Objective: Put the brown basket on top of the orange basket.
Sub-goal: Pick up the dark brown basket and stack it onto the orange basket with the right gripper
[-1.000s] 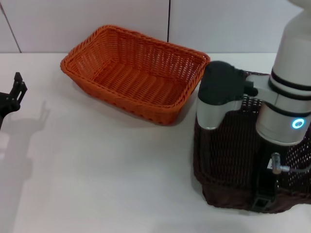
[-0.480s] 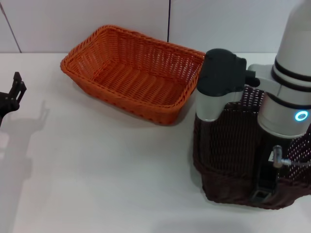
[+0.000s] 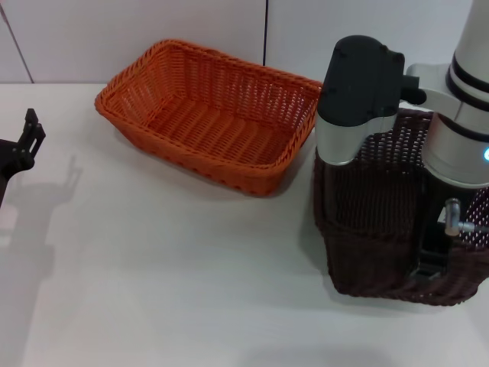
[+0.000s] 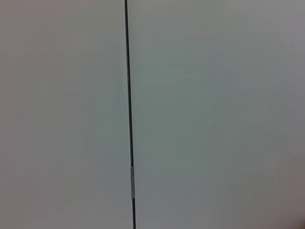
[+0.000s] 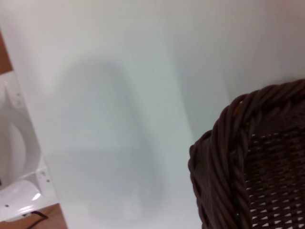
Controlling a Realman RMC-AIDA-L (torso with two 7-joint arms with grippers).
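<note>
The orange basket (image 3: 206, 115) stands empty at the back middle of the white table in the head view. The brown basket (image 3: 374, 222) is at the right, in front of and to the right of it, tilted, with my right arm reaching over it. My right gripper (image 3: 426, 267) is clamped on the brown basket's near rim. The right wrist view shows a corner of its braided rim (image 5: 228, 148) above the white table. My left gripper (image 3: 29, 131) is parked at the far left edge, away from both baskets.
The white table (image 3: 168, 260) stretches in front of and to the left of the baskets. A grey panelled wall (image 3: 137, 30) with a dark seam runs behind the table. The left wrist view shows only this wall (image 4: 214, 114).
My right arm has risen and shifted a little right and back, taking the brown basket with it. The orange basket and the left arm have stayed where they were.
</note>
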